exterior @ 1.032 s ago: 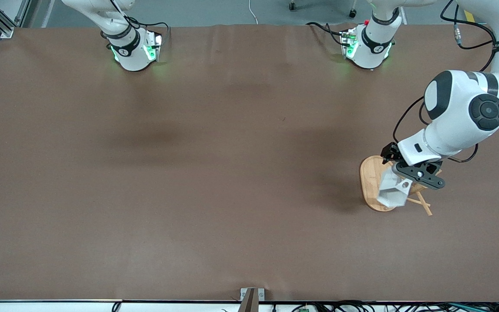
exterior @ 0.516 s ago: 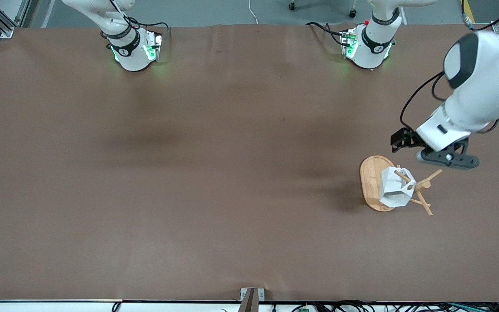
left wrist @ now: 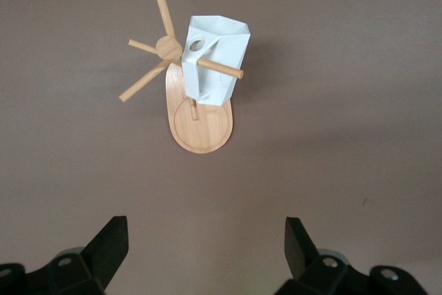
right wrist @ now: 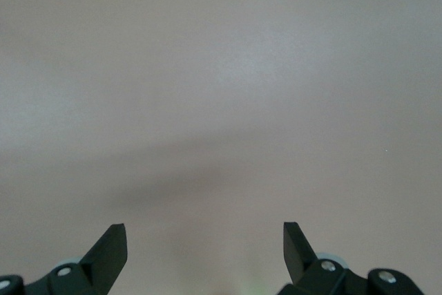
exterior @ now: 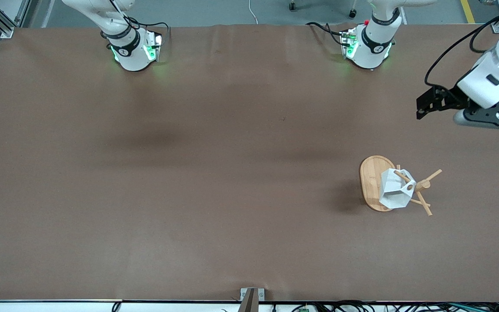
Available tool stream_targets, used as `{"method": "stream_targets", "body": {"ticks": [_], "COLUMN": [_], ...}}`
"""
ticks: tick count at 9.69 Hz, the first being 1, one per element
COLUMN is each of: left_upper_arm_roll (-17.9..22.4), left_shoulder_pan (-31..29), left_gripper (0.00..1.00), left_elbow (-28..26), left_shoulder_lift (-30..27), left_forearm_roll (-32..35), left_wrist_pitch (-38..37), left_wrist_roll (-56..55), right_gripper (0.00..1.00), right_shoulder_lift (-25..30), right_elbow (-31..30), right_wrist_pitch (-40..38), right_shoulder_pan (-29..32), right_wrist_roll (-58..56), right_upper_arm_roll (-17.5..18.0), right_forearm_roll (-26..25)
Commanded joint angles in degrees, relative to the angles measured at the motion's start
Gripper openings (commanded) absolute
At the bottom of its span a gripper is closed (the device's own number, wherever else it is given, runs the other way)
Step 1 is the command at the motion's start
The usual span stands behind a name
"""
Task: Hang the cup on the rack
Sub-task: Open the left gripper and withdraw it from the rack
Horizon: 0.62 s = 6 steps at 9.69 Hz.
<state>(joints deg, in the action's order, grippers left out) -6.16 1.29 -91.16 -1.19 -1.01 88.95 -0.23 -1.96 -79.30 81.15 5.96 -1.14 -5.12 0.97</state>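
Observation:
The white faceted cup (exterior: 393, 191) hangs by its handle hole on a peg of the bamboo rack (exterior: 368, 178), which stands toward the left arm's end of the table. The left wrist view shows the cup (left wrist: 219, 56) threaded on a peg above the oval base of the rack (left wrist: 202, 131). My left gripper (exterior: 488, 118) is open and empty, up in the air over bare table, well apart from the rack; its fingertips frame bare table in its own wrist view (left wrist: 206, 229). My right gripper (right wrist: 205, 234) is open and empty over bare table; it is out of the front view.
The brown table mat (exterior: 215, 173) fills the scene. The bases of two other arms stand along the table's edge farthest from the front camera. A small metal bracket (exterior: 251, 297) sits at the nearest edge.
My left gripper let go of the cup, which stays hanging on the peg, and rose away from the rack toward the left arm's end. The right arm has not moved.

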Motion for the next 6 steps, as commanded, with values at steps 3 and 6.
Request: {"method": "stream_targets", "body": {"ticks": [3, 6], "left_upper_arm_roll": [-3.8, -4.1], "left_shoulder_pan": [-3.7, -4.8], "left_gripper": [1.0, 1.0], "left_elbow": [-4.9, -4.9], "left_shoulder_lift": [-5.6, -6.1], "left_forearm_roll": [-0.2, -0.2], "left_wrist_pitch": [-2.7, -2.9], "left_wrist_roll": [-4.2, -4.1], "right_gripper": [1.0, 1.0], "right_shoulder_lift": [0.8, 0.8], "right_elbow": [-0.9, -0.8], "right_wrist_pitch": [0.4, 0.4], "right_shoulder_pan": [0.7, 0.5], "right_wrist_roll": [0.4, 0.4], "right_upper_arm_roll": [0.6, 0.6], "right_forearm_roll": [0.3, 0.3]}}
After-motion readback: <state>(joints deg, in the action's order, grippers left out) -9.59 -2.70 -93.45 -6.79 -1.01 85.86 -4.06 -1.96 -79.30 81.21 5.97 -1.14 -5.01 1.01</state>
